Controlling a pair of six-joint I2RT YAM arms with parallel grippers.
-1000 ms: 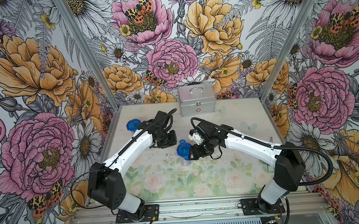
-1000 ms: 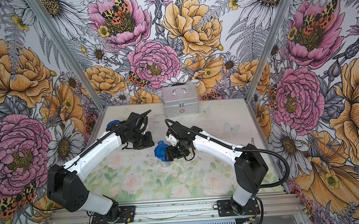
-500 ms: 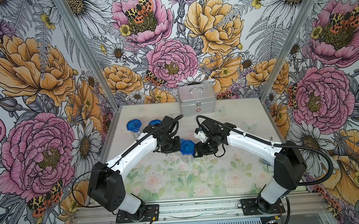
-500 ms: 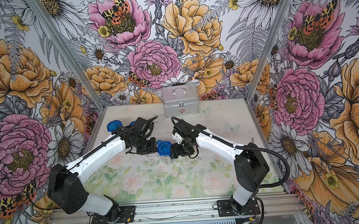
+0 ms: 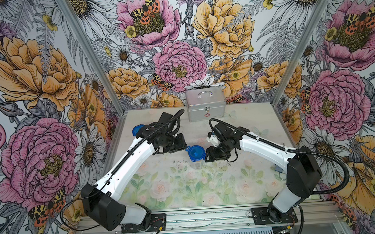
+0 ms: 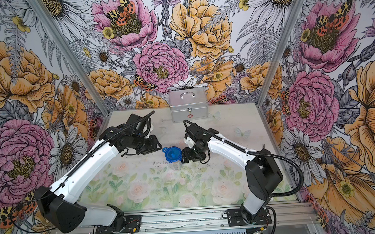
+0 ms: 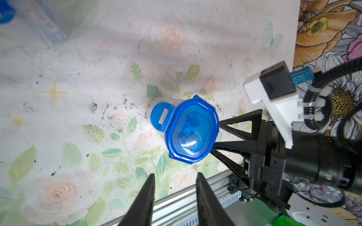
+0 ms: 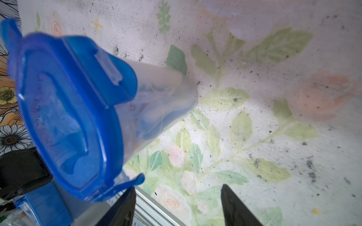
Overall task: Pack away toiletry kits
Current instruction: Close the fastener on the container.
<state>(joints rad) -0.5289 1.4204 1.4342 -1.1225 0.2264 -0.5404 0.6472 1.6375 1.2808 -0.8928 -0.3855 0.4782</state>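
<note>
A clear cup with a blue clip-tab lid (image 5: 196, 152) (image 6: 172, 154) stands upright on the table between my two grippers; white and blue items show through its wall (image 8: 156, 105). My left gripper (image 5: 185, 146) (image 7: 175, 175) is open and empty, a short way from the lid (image 7: 193, 131). On the cup's other side my right gripper (image 5: 206, 156) (image 8: 178, 187) is open, its fingers (image 7: 235, 127) right beside the lid, with the cup outside its jaws. A second lidded cup (image 5: 136, 130) stands behind my left arm.
The silver metal case with a handle and red cross (image 5: 205, 104) stands shut at the back wall. Flowered walls close the table on three sides, and a metal rail (image 5: 209, 217) runs along the front edge.
My left gripper has opened and drawn slightly back from the blue lid. The cup has shifted a little to the right and back. My right gripper has stayed open beside it.
</note>
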